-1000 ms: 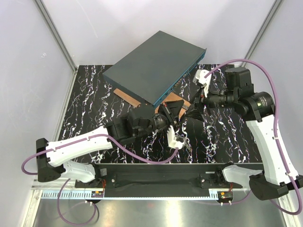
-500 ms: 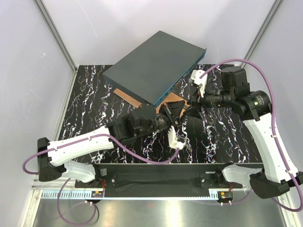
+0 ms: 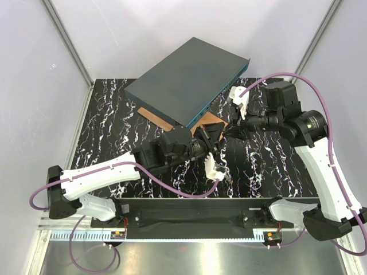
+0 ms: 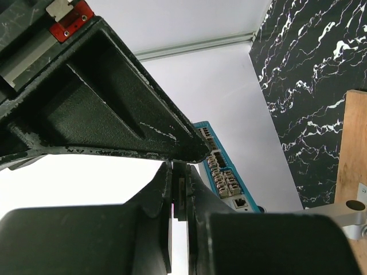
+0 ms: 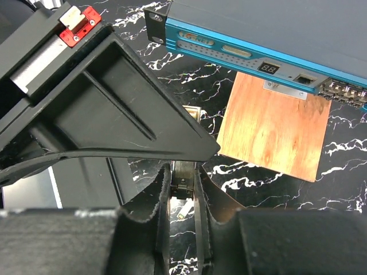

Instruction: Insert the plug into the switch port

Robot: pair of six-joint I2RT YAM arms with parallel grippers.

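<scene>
The right wrist view shows the plug (image 5: 183,179). The right pincer (image 5: 189,163) is clamped on it, facing the teal front of the switch (image 5: 258,23), which rests on a wooden board (image 5: 269,129). The left wrist view shows the ports (image 4: 221,172) at a slant, and the left pincer (image 4: 184,163) is closed to a slit. From above, the left arm (image 3: 103,175) and right arm (image 3: 324,166) bend inward, pincers close together before the switch.

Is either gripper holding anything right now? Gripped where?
Right gripper pinches the plug by its sides. Left gripper is nearly closed around a thin dark sliver; whether that is a held thing cannot be told.
</scene>
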